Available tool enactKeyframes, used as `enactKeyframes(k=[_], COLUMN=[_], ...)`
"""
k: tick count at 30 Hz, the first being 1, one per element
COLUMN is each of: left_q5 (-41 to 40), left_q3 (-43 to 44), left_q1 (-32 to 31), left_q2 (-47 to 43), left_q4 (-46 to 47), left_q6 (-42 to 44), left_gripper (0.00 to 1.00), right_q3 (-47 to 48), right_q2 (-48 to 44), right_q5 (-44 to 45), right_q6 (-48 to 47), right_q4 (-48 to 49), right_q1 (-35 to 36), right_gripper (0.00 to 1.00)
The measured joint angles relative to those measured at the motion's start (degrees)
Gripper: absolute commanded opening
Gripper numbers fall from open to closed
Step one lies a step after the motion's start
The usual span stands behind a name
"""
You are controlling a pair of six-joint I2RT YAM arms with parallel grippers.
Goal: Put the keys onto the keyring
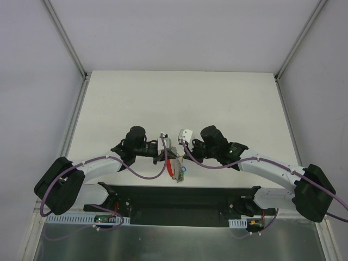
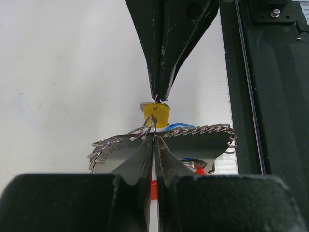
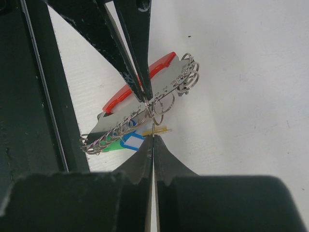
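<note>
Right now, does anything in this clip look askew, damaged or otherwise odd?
Nothing looks spilled or damaged. One oddity: the left gripper and right gripper meet tip to tip and the right one holds the yellow key while the left one pinches a thin ring of the keyring. The yellow key, chain and red band are bunched around it.

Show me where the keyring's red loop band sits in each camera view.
Top external: red loop band at centre, between the two arm tips.
Left wrist: band bottom centre, a sliver between the near fingers.
Right wrist: band upper centre, behind the chain.
Shared landmark: black base rail.
</note>
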Motion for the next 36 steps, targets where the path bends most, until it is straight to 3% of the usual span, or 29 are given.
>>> enactKeyframes(k=[36], left_q5=[1.4], left_q3=[0.0], left_q1=[0.0], left_q2=[0.0], left_q4=[1.4], left_q6=[-0.2], left_gripper=[0.0], right_q3=[0.0], right_q2=[0.0], right_q5=[-0.5], right_q6=[0.0], right_q4=[0.1], right_q1=[0.1], right_gripper=[0.01])
